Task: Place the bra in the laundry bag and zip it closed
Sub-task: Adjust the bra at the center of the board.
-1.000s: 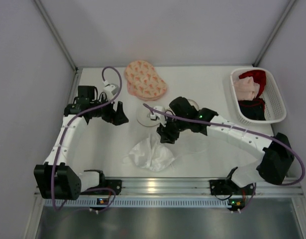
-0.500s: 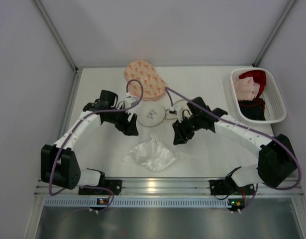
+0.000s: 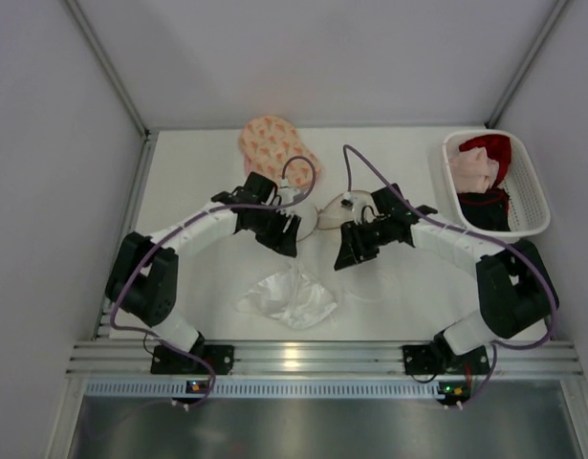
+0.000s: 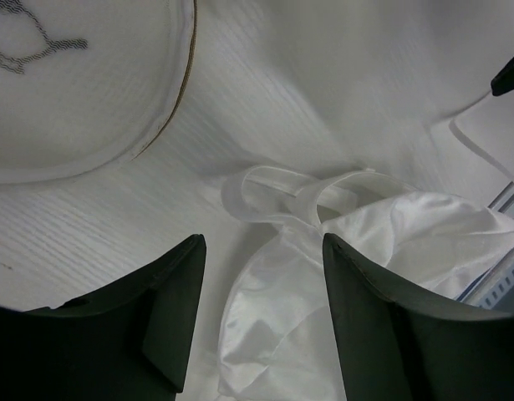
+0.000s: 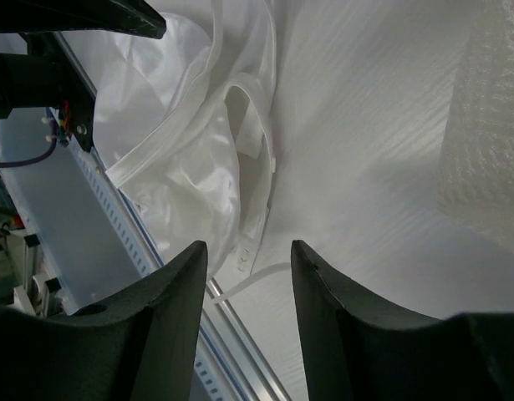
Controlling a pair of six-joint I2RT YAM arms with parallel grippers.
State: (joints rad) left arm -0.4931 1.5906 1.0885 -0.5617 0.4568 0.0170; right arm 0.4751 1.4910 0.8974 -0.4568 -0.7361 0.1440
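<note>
Your left gripper (image 4: 261,280) and right gripper (image 5: 246,267) are both spread and empty, so go down and pinch the bra (image 4: 357,251) strap firmly.

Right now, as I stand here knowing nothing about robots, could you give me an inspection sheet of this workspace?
Surface: white table, no spills seen.
Job's things: crumpled white satin bra near the front edge, not bagged; round white mesh laundry bag lies flat behind it.
Clutter: peach patterned padded piece at the back; white plastic basket of red, pink and dark clothes, back right.
Hands: left hand and right hand both open and empty, poised over the bra.
Cables: purple cables loop off both arms.
Surroundings: grey walls, metal rail in front.
</note>
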